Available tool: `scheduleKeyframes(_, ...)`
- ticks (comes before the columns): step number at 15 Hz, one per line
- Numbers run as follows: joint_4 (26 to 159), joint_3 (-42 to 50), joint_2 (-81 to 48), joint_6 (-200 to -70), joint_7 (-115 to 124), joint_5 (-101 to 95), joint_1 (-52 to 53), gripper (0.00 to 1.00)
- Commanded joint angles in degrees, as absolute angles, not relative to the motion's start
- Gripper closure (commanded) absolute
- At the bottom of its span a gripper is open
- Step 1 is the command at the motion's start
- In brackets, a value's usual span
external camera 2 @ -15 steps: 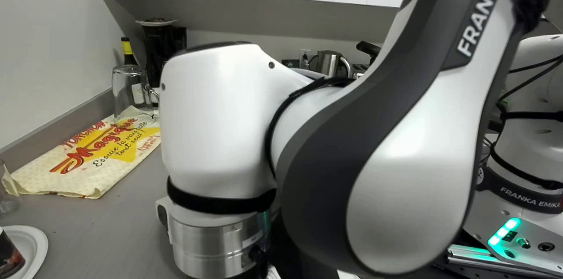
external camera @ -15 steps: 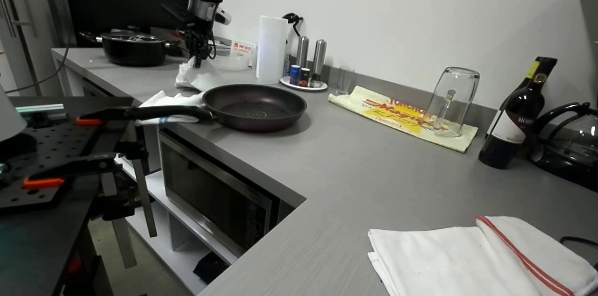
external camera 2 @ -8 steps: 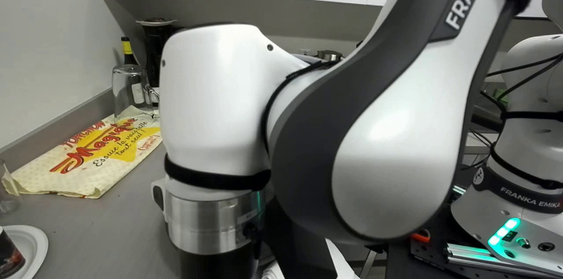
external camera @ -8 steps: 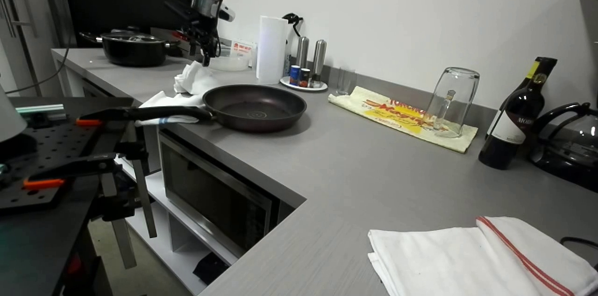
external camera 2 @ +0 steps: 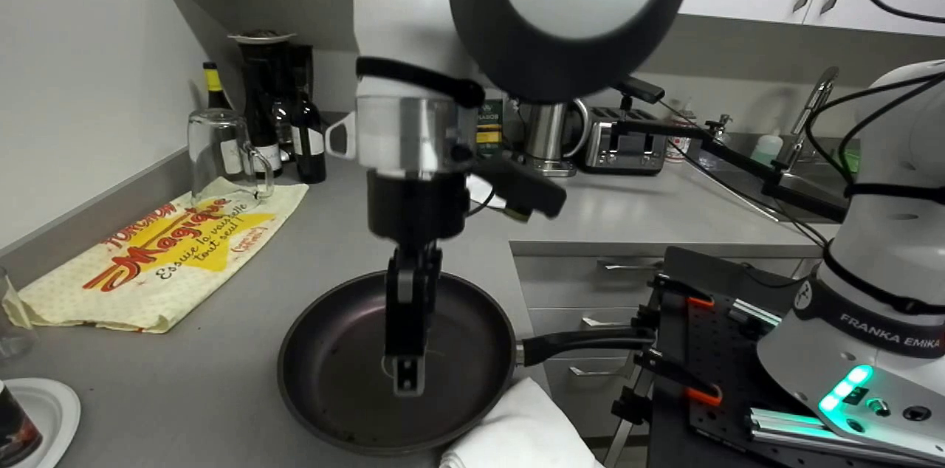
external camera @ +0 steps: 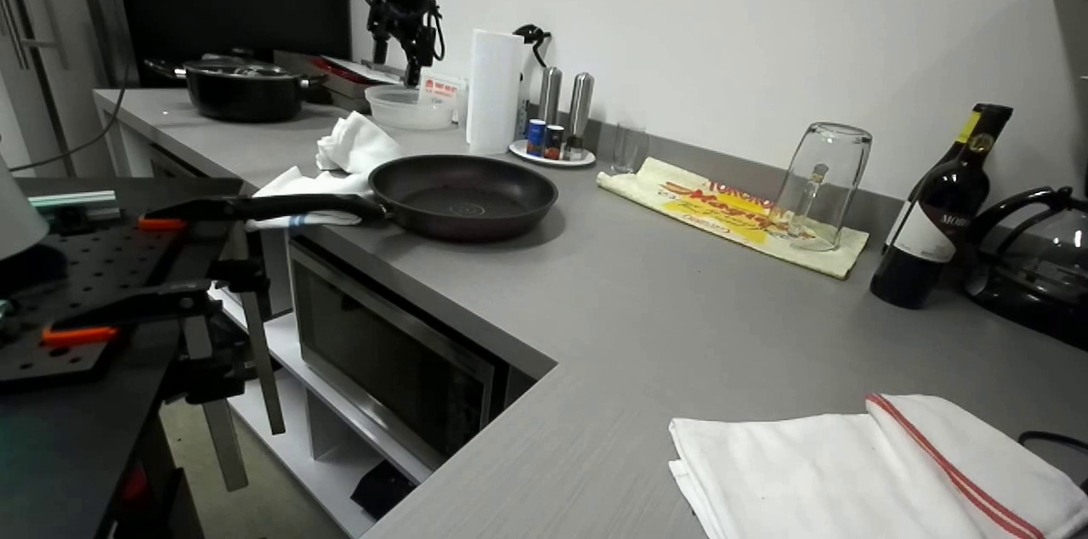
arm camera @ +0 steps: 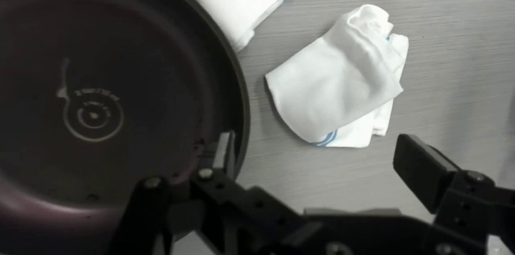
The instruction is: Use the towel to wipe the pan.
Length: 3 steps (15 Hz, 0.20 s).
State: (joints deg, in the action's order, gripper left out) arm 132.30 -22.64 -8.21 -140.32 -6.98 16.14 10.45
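Observation:
The dark frying pan (external camera: 466, 203) rests on the counter, its handle reaching past the edge. In the wrist view the pan (arm camera: 120, 54) fills the left side, with a few dark specks inside. Beside it, apart from the rim, lies the crumpled white towel (arm camera: 334, 82) with blue stripes; an exterior view also shows this towel (external camera: 361, 141). My gripper (arm camera: 316, 150) is open above the counter, nothing between its fingers. In an exterior view the gripper (external camera: 396, 67) hangs higher than the towel, behind it. From elsewhere the gripper (external camera 2: 407, 376) appears in front of the pan.
Another white cloth (external camera: 297, 192) lies against the pan beneath its handle. A plastic tub (external camera: 410, 111), a paper roll (external camera: 495, 93) and a plate (external camera: 586, 158) with small cans line the wall. A black pot (external camera: 242, 90) stands farther off. A red-striped towel (external camera: 790, 471) lies nearest.
My gripper has let go of the white towel and opened. It has risen and moved toward the wall, away from the towel, which stays crumpled on the counter.

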Motion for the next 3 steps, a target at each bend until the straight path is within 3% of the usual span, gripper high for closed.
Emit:
scheduleKeyframes(1,138.5,-18.5,4.9,-134.7,-11.9,22.8,8.4,0.0)
scheduleKeyframes(3,140.3,-14.8,11.2,-130.8,-14.6,25.2,8.4,0.0)
